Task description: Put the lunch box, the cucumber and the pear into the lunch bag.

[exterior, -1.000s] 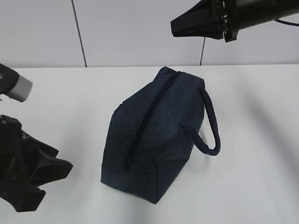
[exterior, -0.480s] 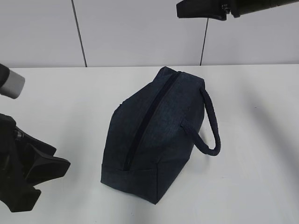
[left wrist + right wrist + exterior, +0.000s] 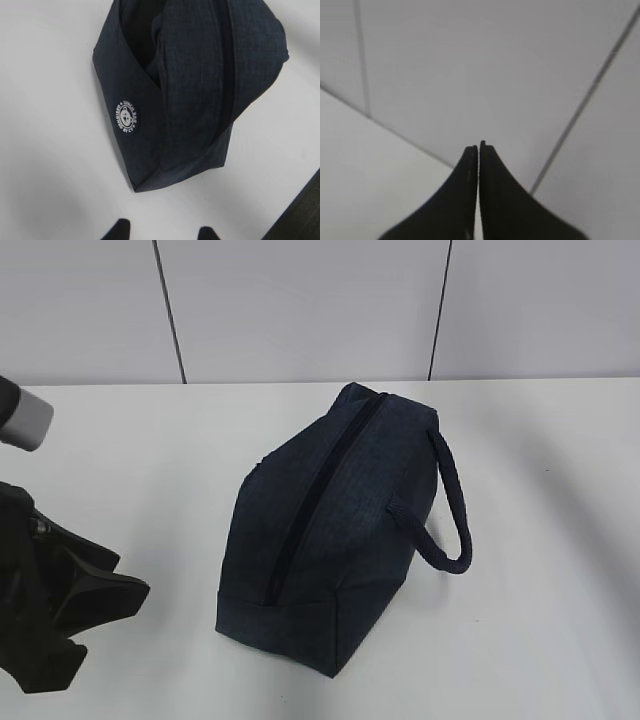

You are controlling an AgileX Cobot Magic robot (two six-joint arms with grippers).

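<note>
The dark navy lunch bag lies on the white table with its top zipper drawn closed and a cord handle looping off its right side. In the left wrist view the lunch bag shows a round white logo patch. My left gripper sits low at the left, a short way from the bag's near end; its jaws are open and empty. My right gripper is shut on nothing and points at the wall. The lunch box, the cucumber and the pear are out of view.
A grey panelled wall with dark vertical seams stands behind the table. Bare white tabletop shows on both sides of the bag and in front of it. A dark arm part crosses the left wrist view's lower right corner.
The right gripper has risen out of the top of the exterior view. The left gripper has barely shifted. The bag has not moved.
</note>
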